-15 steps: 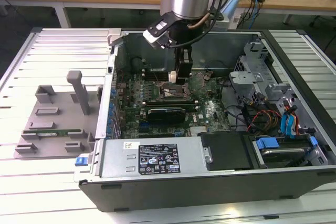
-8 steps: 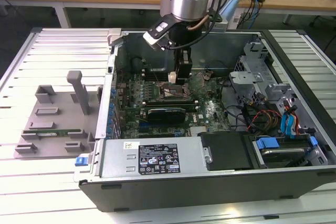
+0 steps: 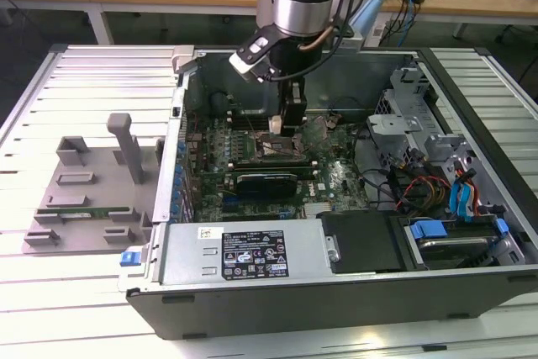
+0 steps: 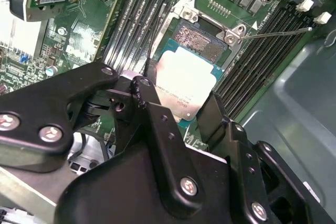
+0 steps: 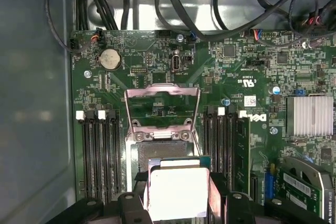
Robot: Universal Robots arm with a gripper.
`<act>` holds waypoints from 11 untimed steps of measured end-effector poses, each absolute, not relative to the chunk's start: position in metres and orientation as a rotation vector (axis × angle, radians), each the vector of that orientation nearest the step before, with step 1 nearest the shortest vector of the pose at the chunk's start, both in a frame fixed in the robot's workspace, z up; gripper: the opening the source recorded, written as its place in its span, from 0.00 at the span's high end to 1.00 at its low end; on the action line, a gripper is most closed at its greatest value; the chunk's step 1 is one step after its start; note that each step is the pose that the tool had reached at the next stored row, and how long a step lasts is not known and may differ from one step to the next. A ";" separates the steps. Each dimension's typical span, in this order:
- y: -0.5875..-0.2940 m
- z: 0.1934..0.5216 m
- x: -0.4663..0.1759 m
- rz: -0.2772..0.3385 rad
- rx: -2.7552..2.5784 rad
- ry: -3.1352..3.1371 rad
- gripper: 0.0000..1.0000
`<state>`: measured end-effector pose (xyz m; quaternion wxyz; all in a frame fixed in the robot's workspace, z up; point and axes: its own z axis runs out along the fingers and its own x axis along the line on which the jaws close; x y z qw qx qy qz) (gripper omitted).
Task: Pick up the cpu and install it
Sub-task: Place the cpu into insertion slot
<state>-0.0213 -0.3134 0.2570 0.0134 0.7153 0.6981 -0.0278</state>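
The cpu [image 5: 177,195], a flat square chip with a shiny silver top and a pale rim, sits between my gripper's [image 5: 177,179] two black fingers [image 5: 139,195]. The gripper is shut on it. In the second wrist view the cpu [image 4: 184,80] hangs slightly tilted, partly over the open socket [image 4: 202,43] on the green motherboard. The socket's metal load plate [image 5: 161,109] stands flipped open beyond the socket [image 5: 157,153]. In the exterior view my gripper [image 3: 286,128] reaches down into the open computer case [image 3: 471,283], over the middle of the board.
Memory slots [image 5: 100,150] flank the socket on both sides. A long black card [image 3: 265,182] lies just in front of it. Cables and drive bays [image 3: 437,199] crowd the exterior view's right. A grey tray [image 3: 84,199] with a green stick stands outside the case on the left.
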 end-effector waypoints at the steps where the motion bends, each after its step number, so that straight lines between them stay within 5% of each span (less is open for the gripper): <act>1: -0.313 0.256 -0.021 -0.086 2.228 2.175 0.46; 11: -0.313 0.245 -0.021 -0.086 2.228 2.175 0.46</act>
